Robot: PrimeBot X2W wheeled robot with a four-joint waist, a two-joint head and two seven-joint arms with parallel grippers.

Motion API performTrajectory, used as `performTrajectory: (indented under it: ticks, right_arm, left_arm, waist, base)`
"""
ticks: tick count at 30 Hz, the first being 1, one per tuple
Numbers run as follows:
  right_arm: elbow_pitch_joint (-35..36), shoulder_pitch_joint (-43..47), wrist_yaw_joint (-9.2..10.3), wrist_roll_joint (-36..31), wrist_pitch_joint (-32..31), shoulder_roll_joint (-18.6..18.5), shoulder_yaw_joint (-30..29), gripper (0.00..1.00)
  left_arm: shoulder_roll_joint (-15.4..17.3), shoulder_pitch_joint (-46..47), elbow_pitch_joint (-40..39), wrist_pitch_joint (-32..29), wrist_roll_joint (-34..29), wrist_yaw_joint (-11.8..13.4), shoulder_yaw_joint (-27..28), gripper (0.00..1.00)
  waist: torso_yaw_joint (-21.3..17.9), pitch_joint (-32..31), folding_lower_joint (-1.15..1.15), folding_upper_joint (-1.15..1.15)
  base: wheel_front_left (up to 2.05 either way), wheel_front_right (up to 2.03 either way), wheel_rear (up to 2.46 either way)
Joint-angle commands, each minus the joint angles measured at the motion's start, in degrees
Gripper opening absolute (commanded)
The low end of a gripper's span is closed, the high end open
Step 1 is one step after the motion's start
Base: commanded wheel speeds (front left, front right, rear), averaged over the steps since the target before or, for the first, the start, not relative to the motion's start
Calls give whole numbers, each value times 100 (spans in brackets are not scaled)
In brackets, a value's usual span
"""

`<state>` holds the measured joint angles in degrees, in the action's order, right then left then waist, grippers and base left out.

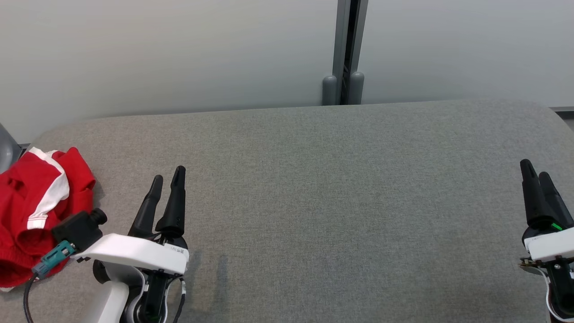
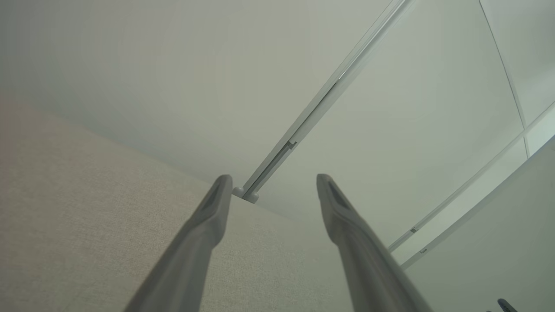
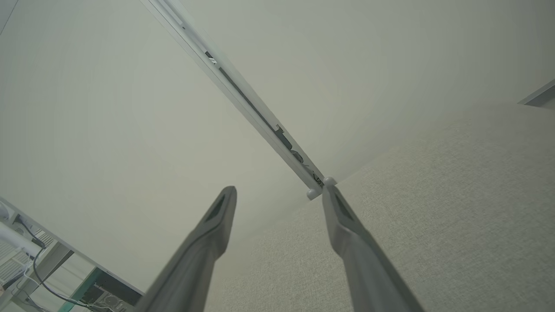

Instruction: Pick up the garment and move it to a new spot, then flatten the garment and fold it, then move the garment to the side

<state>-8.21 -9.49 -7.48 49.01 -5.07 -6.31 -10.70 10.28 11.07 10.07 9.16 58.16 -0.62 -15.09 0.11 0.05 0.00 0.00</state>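
**Jaws released on both arms; garment [image 1: 20,197] bunched at the left edge of the desk [image 1: 314,193]**

Left jaws stand spread. Their two dark fingers [image 2: 208,234] are well apart in the left wrist view, with grey fabric desk top and pale wall [image 2: 173,65] showing between them. Right jaws stand spread likewise, with their fingers [image 3: 347,242] apart in the right wrist view against the desk's far edge. In the head view the left jaws are over the near left part of the fabric-covered desk and the right jaws are at its near right edge. Both point toward the wall. The garment is red with white stripes. It lies crumpled on the desk's left edge, just beside the left arm's black wrist camera [image 1: 80,228] and apart from the fingers. A grey post [image 1: 345,45] splits the wall behind the desk.
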Motion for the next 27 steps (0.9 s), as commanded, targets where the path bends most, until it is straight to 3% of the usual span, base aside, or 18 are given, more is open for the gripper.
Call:
performTrajectory:
  ticks: [1, 14, 27]
  right_arm:
    - [144, -133, -2, -300, 95, -105, 75, 100]
    - [457, -57, -2, -1717, 296, -139, 425, 100]
    - [540, 42, -2, -2550, 394, -71, 726, 100]
  left_arm:
    - [117, 107, -170, -52, -294, 86, -9, 100]
    - [437, -85, -647, -393, -1426, 528, -100, 100]
    - [554, -283, -848, -535, -2139, 885, -102, 100]
  waist:
    - [4, -5, 0, 0]
    - [34, -29, 0, 0]
    - [60, -33, 0, 0]
  base:
    - [0, 0, 0]
    - [0, 0, 0]
    - [0, 0, 0]
